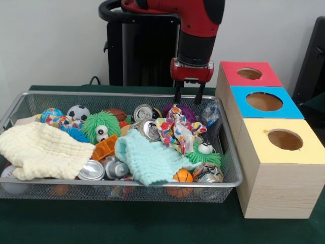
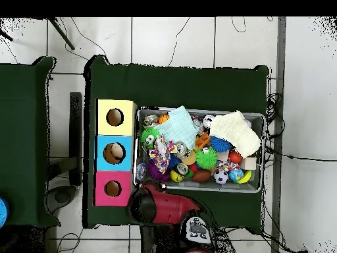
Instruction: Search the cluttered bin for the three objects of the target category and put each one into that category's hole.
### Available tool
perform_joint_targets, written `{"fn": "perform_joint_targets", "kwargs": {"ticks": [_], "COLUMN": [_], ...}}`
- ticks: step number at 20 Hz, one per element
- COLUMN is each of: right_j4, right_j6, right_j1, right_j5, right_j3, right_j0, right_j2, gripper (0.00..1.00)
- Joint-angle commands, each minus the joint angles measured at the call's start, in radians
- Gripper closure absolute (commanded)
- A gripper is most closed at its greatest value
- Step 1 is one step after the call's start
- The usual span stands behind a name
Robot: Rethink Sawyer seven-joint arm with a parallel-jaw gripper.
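A wire mesh bin (image 1: pixel 76 93) holds a jumble of balls, cans, cloths and fuzzy toys. My gripper (image 1: pixel 189 97) hangs open over the bin's far right corner, nothing between its fingers, just above a purple spiky ball (image 1: pixel 187 110) and a patterned cloth (image 1: pixel 175 128). Several drink cans lie about, one (image 1: pixel 143 112) at the back, one (image 1: pixel 151 130) mid-bin and one (image 1: pixel 91 171) at the front. To the right stand a red box (image 1: pixel 234 71), a blue box (image 1: pixel 244 95) and a yellow box (image 1: pixel 259 133), each with a round hole on top. In the overhead view the arm (image 2: pixel 163 204) hides the gripper.
A cream cloth (image 1: pixel 43 150) covers the bin's left side and a mint cloth (image 1: pixel 147 155) its middle. Also inside are a green fuzzy toy with eyes (image 1: pixel 101 127), a soccer ball (image 1: pixel 77 112) and an orange ball (image 1: pixel 183 176). From overhead, the boxes (image 2: pixel 100 153) line the bin's (image 2: pixel 263 151) left side.
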Motion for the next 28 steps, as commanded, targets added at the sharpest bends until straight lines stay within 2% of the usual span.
{"fn": "perform_joint_targets", "kwargs": {"ticks": [1, 7, 18, 24, 28], "right_j4": [0.047, 0.044, 0.051, 0.051, 0.047], "right_j6": [0.25, 0.258, 0.244, 0.229, 0.232], "right_j1": [0.05, 0.061, 0.084, 0.143, 0.162], "right_j5": [-0.079, -0.118, -0.102, -0.124, -0.141], "right_j3": [0.001, 0.005, -0.014, -0.067, -0.069], "right_j0": [0.001, -0.001, -0.018, -0.04, -0.051], "right_j2": [0.098, 0.1, 0.11, 0.115, 0.122], "gripper": [0.0, 0.0, 0.0, 0.0, 0.0]}}
